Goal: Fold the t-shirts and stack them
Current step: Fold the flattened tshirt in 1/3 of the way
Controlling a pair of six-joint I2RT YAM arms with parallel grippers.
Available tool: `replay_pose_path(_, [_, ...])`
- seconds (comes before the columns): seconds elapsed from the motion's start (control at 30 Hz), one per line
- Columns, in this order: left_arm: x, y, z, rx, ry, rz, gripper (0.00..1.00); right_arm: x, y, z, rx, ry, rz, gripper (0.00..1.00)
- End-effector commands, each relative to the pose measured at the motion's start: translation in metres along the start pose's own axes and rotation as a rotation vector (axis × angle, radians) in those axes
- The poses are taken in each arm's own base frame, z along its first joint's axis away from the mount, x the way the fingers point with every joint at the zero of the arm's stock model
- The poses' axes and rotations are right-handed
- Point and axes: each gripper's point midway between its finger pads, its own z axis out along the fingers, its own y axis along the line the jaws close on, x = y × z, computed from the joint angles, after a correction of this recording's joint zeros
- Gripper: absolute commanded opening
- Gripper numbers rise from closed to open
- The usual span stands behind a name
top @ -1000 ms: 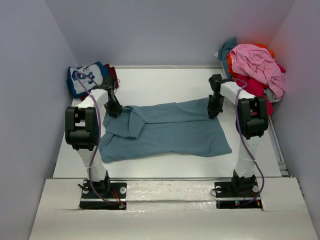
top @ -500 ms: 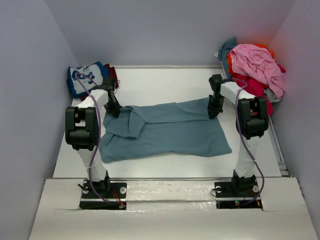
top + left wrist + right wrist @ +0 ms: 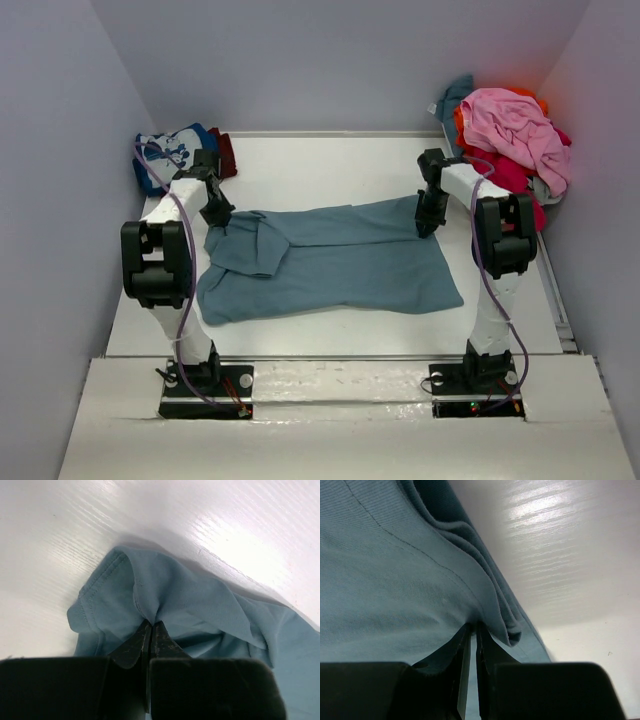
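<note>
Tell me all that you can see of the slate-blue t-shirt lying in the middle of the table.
The slate-blue t-shirt is plain soft knit cloth with stitched hems, no print. It lies mostly flat across the middle of the white table, a sleeve folded over at its left end, edges layered at its far right corner. The left gripper is shut on a pinch of cloth by the sleeve hem; the right gripper is shut on that right corner.

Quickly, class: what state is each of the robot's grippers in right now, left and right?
Left gripper: closed, pinching the slate-blue t-shirt at a fold by a hem.
Right gripper: closed, pinching the same shirt's edge.
</note>
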Motion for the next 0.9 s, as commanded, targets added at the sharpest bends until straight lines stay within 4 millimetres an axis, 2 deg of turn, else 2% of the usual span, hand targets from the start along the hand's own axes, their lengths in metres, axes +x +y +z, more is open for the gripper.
replay_pose_path(0.0, [-0.028, -0.002, -0.023, 0.015, -0.093, -0.033, 0.06, 0.015, -0.011, 0.011, 0.035, 0.053, -0.01, 0.15])
replay_pose_path(0.53, [-0.079, -0.001, -0.027, 0.025, -0.143, -0.1, 0.06, 0.017, -0.012, 0.011, 0.035, 0.058, -0.014, 0.15])
replay_pose_path(0.87, [-0.091, 0.005, -0.013, 0.008, -0.134, -0.113, 0.06, 0.019, -0.012, 0.012, 0.037, 0.061, -0.012, 0.15])
